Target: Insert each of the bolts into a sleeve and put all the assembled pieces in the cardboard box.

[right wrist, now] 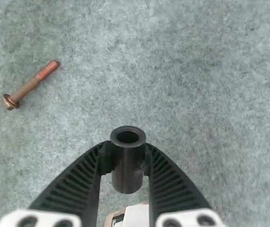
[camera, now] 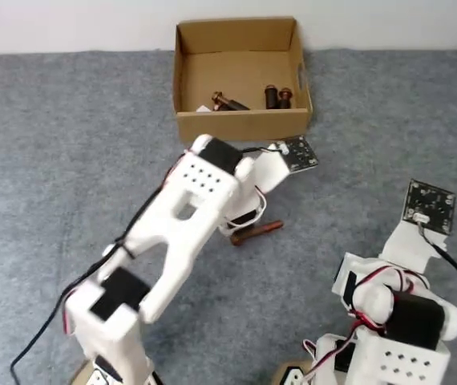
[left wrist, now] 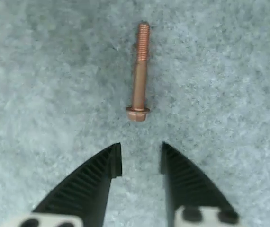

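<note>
Sleeve (right wrist: 127, 177) in its clamp, the right gripper (right wrist: 127, 150) sits farthest back from the cardboard box (camera: 240, 126), at the end of the right arm (camera: 397, 321). The sleeve is a short black tube. The ribbed fingers (right wrist: 85, 182) pinch it firmly from both sides, and its open bore shows at the free end.

Closer to the box, the left arm (camera: 188, 216) stretches out over the grey carpet (camera: 44, 160). The left gripper (left wrist: 140, 151) is released. Its jaws stand parted with nothing between them, just short of the copper bolt (left wrist: 139, 71) and not touching it. The bolt lies flat on the carpet a little way in front of the box's front wall. Its flanged head points at the gripper and its threaded end points away. From above, part of the bolt is hidden under the left arm's wrist.

Inside the box, copper and dark pieces (camera: 228, 103) lie on the floor close to the front wall. A second cluster (camera: 278, 96) lies beside the side wall with the handle slot. I cannot count the pieces for sure from here.
</note>
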Robot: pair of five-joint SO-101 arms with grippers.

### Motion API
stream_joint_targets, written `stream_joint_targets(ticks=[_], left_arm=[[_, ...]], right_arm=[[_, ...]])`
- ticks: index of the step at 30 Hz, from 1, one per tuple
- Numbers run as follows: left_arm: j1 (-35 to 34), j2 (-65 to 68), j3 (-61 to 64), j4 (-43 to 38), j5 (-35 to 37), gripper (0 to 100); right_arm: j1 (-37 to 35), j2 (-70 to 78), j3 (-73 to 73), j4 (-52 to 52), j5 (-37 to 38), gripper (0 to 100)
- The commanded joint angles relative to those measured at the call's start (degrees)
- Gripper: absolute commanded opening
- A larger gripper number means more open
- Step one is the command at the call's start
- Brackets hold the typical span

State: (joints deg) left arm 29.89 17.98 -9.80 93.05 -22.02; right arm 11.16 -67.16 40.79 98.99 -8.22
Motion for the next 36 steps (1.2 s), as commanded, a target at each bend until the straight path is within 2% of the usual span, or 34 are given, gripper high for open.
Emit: stream_joint_targets(ticks=[1, 10, 14, 25, 27, 30, 36], left_arm=[[0.62, 6.33, -7.52, 2.73, -0.53, 16], [0.62, 23.21, -27.74, 7.3, -0.53, 16], [0.62, 28.31, -32.4, 7.3, -0.53, 16], [0.62, 35.87, -32.66, 7.38, -0.44, 16], [0.62, 37.8, -32.66, 7.38, -0.44, 12], [0.7, 40.44, -32.66, 7.38, -0.44, 1], [1.58, 37.19, -32.92, 7.38, -0.26, 0]], right_arm=[[0.66, -0.4, 1.23, -1.98, 0.62, 0.9], [0.66, -4.18, 4.31, -3.47, 0.79, 0.9], [0.48, -7.08, 6.51, -4.35, 0.88, 0.9], [0.57, -8.48, 6.68, -4.35, 0.88, 0.9], [0.57, -8.48, 6.68, -4.35, 0.88, 0.9], [0.57, -8.48, 6.68, -4.35, 0.88, 0.9], [0.57, -8.48, 6.68, -4.35, 0.88, 0.9]])
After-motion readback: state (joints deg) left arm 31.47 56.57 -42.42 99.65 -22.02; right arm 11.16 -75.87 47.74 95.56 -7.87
